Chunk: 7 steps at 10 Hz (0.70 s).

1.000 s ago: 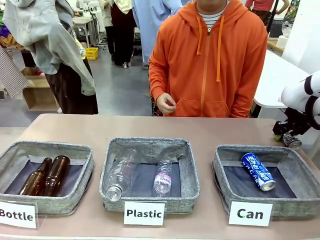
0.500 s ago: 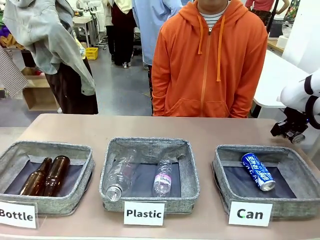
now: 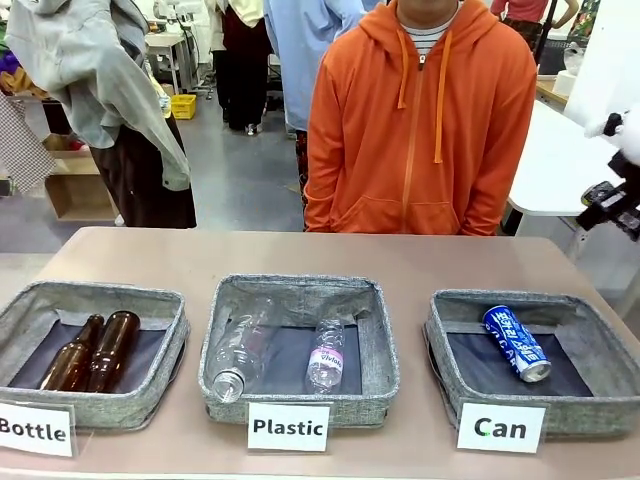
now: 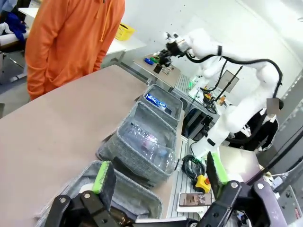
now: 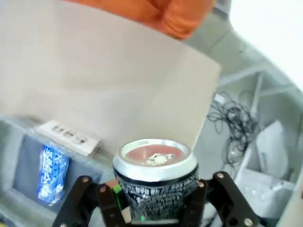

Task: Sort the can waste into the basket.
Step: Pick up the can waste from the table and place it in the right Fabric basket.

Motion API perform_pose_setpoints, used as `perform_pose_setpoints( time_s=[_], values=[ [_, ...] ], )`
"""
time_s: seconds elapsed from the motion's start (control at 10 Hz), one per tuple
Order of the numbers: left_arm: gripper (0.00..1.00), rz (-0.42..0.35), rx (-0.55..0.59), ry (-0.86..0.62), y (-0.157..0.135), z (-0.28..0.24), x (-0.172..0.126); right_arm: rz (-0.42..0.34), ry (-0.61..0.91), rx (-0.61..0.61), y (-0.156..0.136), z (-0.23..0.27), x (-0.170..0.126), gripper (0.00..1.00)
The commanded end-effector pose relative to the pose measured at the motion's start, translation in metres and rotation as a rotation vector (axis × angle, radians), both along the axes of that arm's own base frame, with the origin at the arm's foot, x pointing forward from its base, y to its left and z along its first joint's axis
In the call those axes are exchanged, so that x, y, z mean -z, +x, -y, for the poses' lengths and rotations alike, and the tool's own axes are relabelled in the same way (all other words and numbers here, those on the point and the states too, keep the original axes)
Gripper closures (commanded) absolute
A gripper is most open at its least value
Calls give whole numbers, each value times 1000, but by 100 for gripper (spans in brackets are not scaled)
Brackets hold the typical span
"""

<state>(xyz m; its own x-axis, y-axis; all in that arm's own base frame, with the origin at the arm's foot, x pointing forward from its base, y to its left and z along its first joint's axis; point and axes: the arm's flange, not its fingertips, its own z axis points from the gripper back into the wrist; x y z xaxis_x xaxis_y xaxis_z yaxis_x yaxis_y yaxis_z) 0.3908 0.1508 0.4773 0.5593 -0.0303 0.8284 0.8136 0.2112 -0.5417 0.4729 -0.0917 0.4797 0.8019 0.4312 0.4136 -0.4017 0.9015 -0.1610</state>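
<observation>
So at the bottom of the frame you've got the left gripper [image 4: 158, 182], its two black fingers spread wide apart with nothing between them, green pads [image 4: 101, 177] facing in. Just past them a row of three grey fabric baskets runs up toward the middle of the frame along the tan table [image 4: 57, 127]. The near one [image 4: 128, 196] is mostly cut off, the middle basket [image 4: 142, 151] holds clear plastic bottles [image 4: 150, 145], and the far basket [image 4: 171, 100] has a blue can [image 4: 155, 100] lying in it. Upper left stands a person in an orange hoodie [image 4: 71, 40]. Top center, the other white arm [image 4: 227, 61] reaches over, its gripper [image 4: 165, 56] hanging above the table's far end; it's holding a can with a dark label.
</observation>
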Motion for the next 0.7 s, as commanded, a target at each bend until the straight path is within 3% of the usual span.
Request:
perform_pose_setpoints(
  time_s=[0.0, 0.1, 0.3, 0.4, 0.6],
  values=[
    [0, 11, -5, -21, 1, 1, -2, -40, 13, -273, -52, -22, -8, 100],
    [0, 11, -5, -21, 1, 1, -2, -57, 5, -385, -69, -36, -6, 100],
    [0, 11, -5, -21, 1, 1, -2, -64, 15, -724, -104, -65, 7, 100],
    [0, 11, -5, -21, 1, 1, -2, -121, 50, -909, -116, -79, 18, 100],
    [0, 11, -5, -21, 1, 1, -2, -195, 83, -1030, -115, -85, 25, 100]
  ],
)
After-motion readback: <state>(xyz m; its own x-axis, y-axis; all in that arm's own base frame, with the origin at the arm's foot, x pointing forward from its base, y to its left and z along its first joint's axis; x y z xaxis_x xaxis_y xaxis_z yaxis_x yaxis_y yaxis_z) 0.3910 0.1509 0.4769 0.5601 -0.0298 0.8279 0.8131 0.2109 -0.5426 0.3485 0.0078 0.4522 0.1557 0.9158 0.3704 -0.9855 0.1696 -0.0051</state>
